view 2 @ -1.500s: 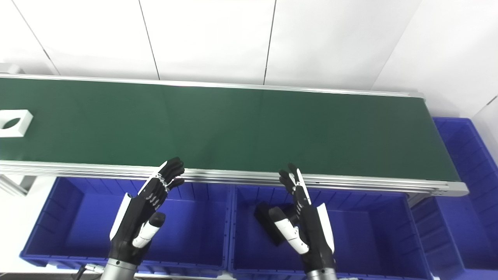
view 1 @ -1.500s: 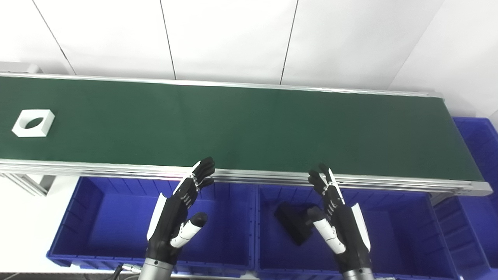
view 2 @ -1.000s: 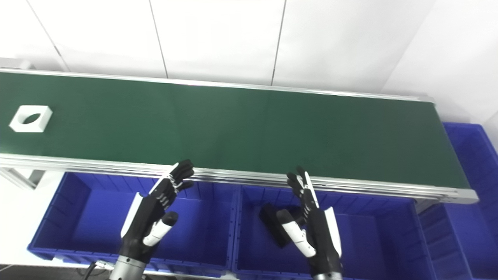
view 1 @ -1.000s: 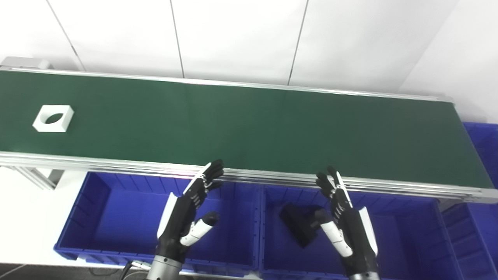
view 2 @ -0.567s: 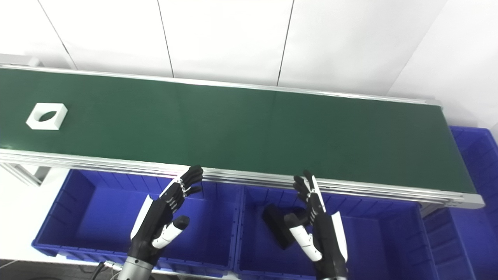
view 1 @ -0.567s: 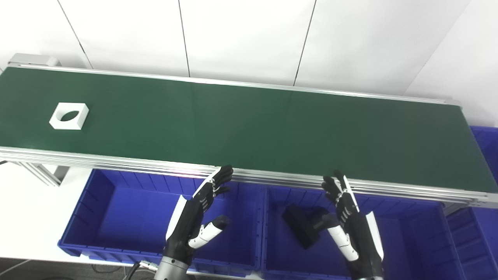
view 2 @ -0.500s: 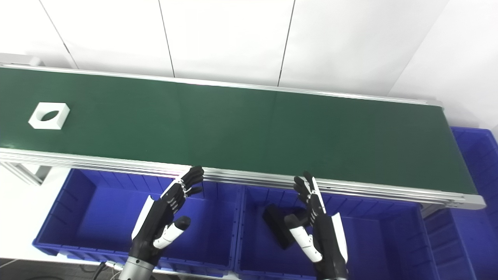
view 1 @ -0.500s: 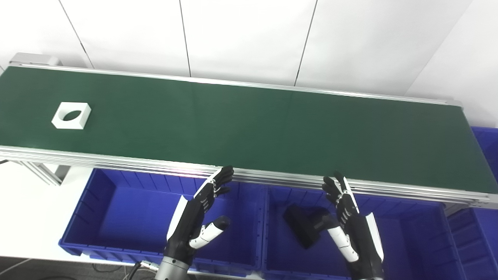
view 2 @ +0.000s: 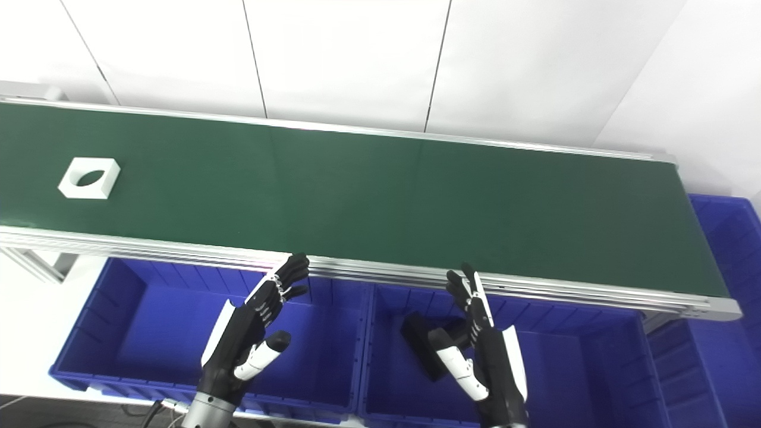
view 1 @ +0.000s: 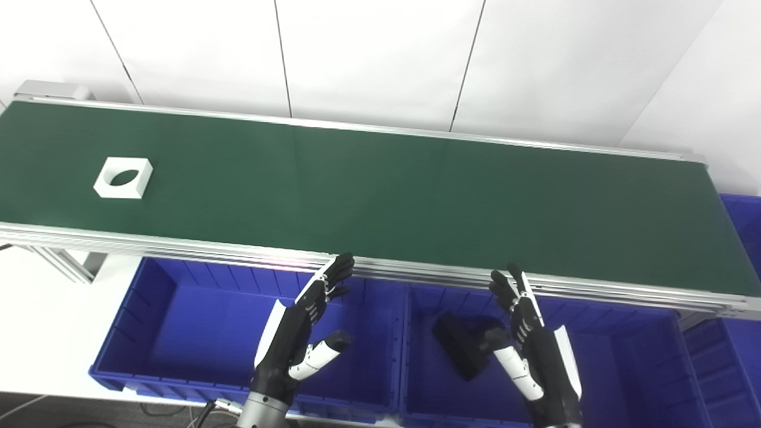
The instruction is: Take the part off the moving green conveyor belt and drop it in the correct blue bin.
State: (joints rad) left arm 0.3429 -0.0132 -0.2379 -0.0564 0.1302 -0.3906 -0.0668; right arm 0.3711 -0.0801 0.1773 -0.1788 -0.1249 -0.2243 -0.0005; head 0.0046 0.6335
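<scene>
Fingers: both hands hold nothing; the left hand (view 1: 295,336) and the right hand (view 1: 535,345) have their fingers (view 1: 334,274) stretched out and apart, thumbs clear, hovering over the bins just near the belt's near rail.
Part: white square block with a round hole through it (view 1: 123,178), lying flat on the far-left stretch of the green conveyor belt (view 1: 380,190), well apart from either hand.
Step in hand: waiting, by my reading; the pick has not begun, and nothing is grasped.
Next move: probably the left hand, being nearer, should reach over the aluminium rail (view 1: 178,246) and meet the block as the belt carries it, closing on two opposite side walls; timing against the belt's travel is the hard part.
Bins: left blue plastic bin (view 1: 196,300) looks bare as far as it shows; middle blue plastic bin (view 1: 618,356) holds a black wedge-shaped part (view 1: 461,351); a third blue bin (view 1: 740,214) sits at the right end of the belt.
Correct bin: a guess only; since the black piece lies in the middle one, the white block likely belongs in the left.
Hidden: the right hand covers part of the black part; the left hand covers some of the left bin's floor; the right-end bin is cut off by the picture's edge; the belt's direction cannot be read from a single instant.
</scene>
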